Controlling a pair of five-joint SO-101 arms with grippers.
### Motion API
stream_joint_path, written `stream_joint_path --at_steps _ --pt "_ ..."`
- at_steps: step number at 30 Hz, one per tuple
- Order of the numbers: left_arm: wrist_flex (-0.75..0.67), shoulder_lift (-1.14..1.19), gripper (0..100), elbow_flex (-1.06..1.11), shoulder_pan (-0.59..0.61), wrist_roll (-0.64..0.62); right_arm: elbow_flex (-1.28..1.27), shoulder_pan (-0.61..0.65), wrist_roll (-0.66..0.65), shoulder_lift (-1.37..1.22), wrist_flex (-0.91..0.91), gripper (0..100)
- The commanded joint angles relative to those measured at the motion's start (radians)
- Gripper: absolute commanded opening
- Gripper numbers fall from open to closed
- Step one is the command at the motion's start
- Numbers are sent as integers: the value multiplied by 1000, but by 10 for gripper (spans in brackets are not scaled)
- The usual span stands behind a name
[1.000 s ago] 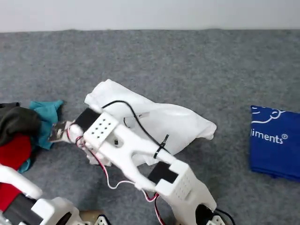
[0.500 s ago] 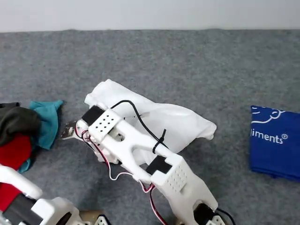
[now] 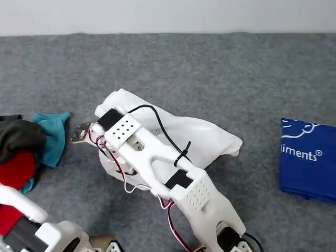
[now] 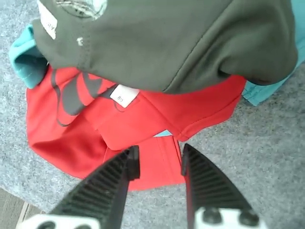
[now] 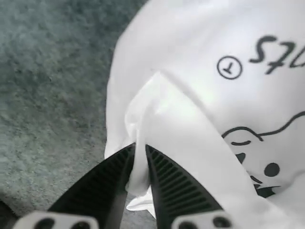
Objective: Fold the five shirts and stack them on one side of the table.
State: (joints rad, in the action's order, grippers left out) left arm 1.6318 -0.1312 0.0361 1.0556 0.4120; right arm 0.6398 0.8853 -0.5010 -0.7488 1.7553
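Step in hand: judging by the layout, the white shirt (image 3: pixel 194 136) was the one being worked. One shirt looked finished and three waited in a heap.
Right claw: the right claw (image 5: pixel 140 151) was almost fully closed, its jaws pinching a thin fold at the white shirt's edge.
Left claw: the left claw (image 4: pixel 159 152) hung with its jaws parted and nothing between them, just above the red shirt (image 4: pixel 143 114).
Where the white shirt lay: near the middle of the table (image 3: pixel 210 68), with the right arm stretched across it toward the heap. The pinched edge was on the side nearest the robot.
How the white shirt looked: rumpled and bunched, not spread flat, with soft ridges. Dark line drawing and lettering showed on the cloth in the right wrist view.
Other shirts: the blue shirt (image 3: pixel 308 168) lay folded flat at the right side of the table, well apart from the white one. The dark shirt (image 4: pixel 181 43) sat on top of the red one, with the teal shirt (image 3: pixel 52 139) poking out beside them.
Next move calls for: probably drawing the pinched edge out to flatten the cloth before any fold. The grip is thin and the fabric may slip.
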Motion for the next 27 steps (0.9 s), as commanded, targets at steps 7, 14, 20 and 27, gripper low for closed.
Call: stream_joint_path --at_steps 7,14,20,27 --pt "-14 -12 149 1 -43 2 35 -107 -18 197 44 10" --pt "23 -14 149 -4 -146 6 -212 -220 -18 549 45 10" --pt "43 -14 149 -4 -275 2 -443 -426 -57 878 45 10" --pt "43 -14 148 -4 -404 2 -605 -760 -175 1184 44 10"
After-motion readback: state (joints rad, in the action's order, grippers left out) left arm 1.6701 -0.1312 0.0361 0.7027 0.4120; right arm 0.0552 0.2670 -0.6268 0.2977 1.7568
